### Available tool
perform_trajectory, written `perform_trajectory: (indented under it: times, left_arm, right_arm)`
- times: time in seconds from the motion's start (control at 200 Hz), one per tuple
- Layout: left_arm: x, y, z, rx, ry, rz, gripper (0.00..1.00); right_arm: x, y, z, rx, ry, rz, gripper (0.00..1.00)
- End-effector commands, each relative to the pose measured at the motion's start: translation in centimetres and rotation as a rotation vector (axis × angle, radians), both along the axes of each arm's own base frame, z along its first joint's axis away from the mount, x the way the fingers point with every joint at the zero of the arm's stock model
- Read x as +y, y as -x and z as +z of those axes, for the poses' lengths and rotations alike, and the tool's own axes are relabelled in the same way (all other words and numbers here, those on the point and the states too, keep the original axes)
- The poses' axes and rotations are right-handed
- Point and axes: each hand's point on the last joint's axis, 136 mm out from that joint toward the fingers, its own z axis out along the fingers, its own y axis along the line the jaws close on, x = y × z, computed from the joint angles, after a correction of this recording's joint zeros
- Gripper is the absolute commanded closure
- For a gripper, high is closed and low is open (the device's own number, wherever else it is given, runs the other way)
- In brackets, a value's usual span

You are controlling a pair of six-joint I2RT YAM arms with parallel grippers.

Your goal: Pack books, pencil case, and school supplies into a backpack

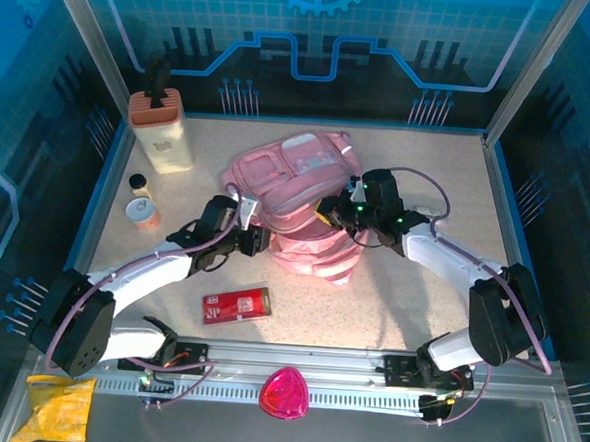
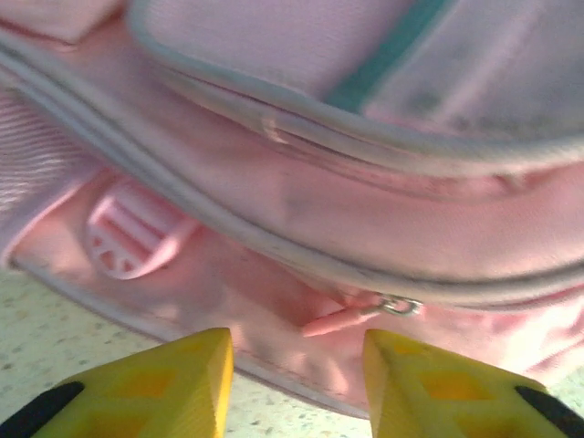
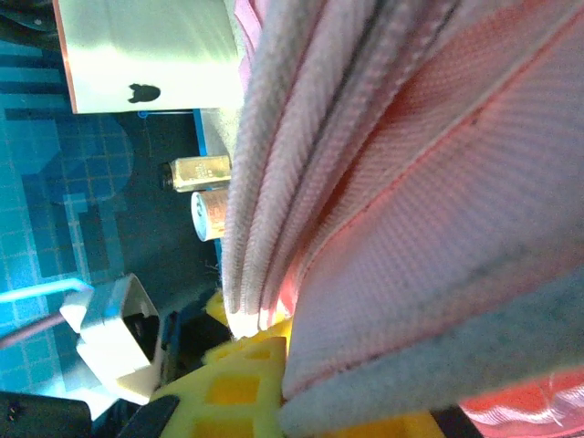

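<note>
My left pincer (image 2: pixel 297 347) gapes half open, empty, before the small pink zip pull (image 2: pixel 339 320) of the large soft pink backpack (image 1: pixel 294 196) on the worktop (image 1: pixel 401 288); my right pincer (image 1: pixel 332 213) clamps its fabric. I'd centre the pull, then close.

The pink backpack (image 1: pixel 291 206) is sitting in the middle of the table (image 1: pixel 429 159), soft and crumpled, its clear front pocket facing up and its lower part bunching into folds. Up close, a pink zip pull (image 2: pixel 351 318) is hanging off a grey-edged zip line, near a round pink buckle (image 2: pixel 128 239). The flat red pencil case (image 1: pixel 236 305) is lying in front of the backpack, toward the near left, apart from it and slightly skewed.
</note>
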Motion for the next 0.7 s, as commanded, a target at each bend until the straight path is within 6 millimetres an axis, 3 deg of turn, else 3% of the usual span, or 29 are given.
perform_trajectory:
  times: [0.0,0.19,0.39,0.55,0.695]
  left_arm:
    - [-2.1,0.0,1.1,-0.106,-0.019,-0.137,0.55]
    - [-3.4,0.2,1.4,-0.167,-0.010,-0.203,0.48]
    - [-5.0,0.5,0.3,-0.137,-0.029,-0.260,0.46]
    - [-5.3,-0.2,-0.1,-0.127,-0.052,-0.239,0.46]
    - [-5.5,-1.1,-0.2,-0.144,-0.056,-0.221,0.54]
  right_arm:
    - [-0.6,-0.9,4.6,-0.092,-0.056,0.005,1.00]
    - [-1.3,-1.4,5.4,-0.096,-0.059,0.004,1.00]
    - [-1.7,-1.8,6.0,-0.104,-0.068,-0.006,1.00]
    - [-1.5,-2.2,6.7,-0.111,-0.088,-0.007,1.00]
    - [-1.4,-2.3,7.4,-0.122,-0.096,-0.005,1.00]
